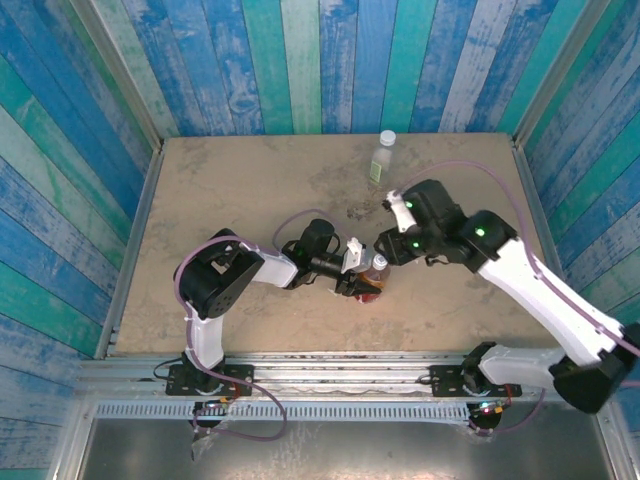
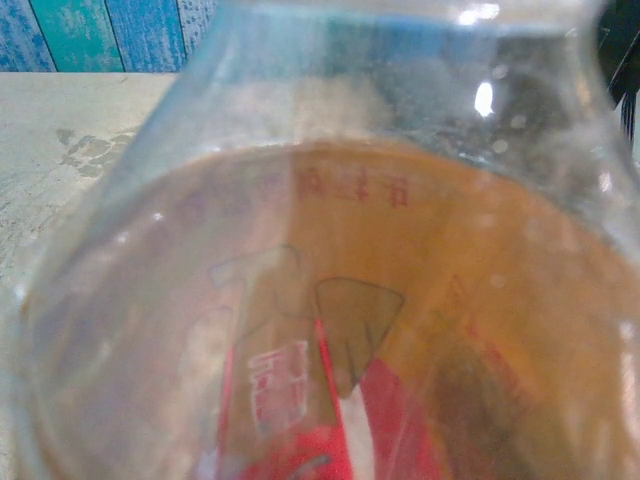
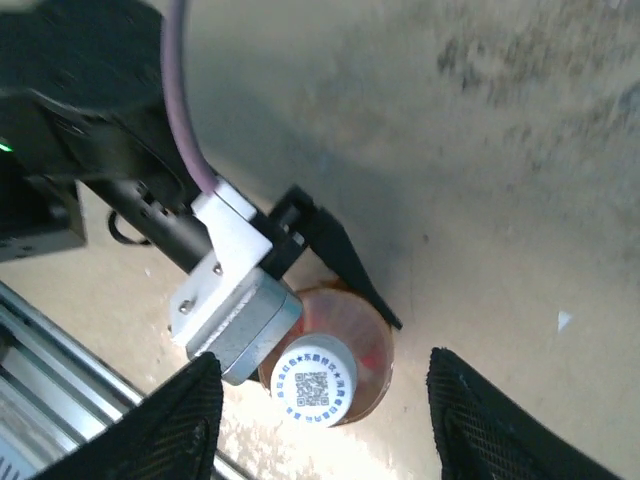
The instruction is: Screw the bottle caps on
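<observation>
amber bottle point(image 2: 340, 250) blurred, cut off at edges

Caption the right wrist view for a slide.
Left hand grips the capped amber bottle; open right hand hovers above.

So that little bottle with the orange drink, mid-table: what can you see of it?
The amber bottle is small, clear plastic, part full of amber-orange liquid, with a red label. It stands upright on the table near its middle. A white cap printed with a QR code sits on its neck. The left gripper clamps its body.
</observation>
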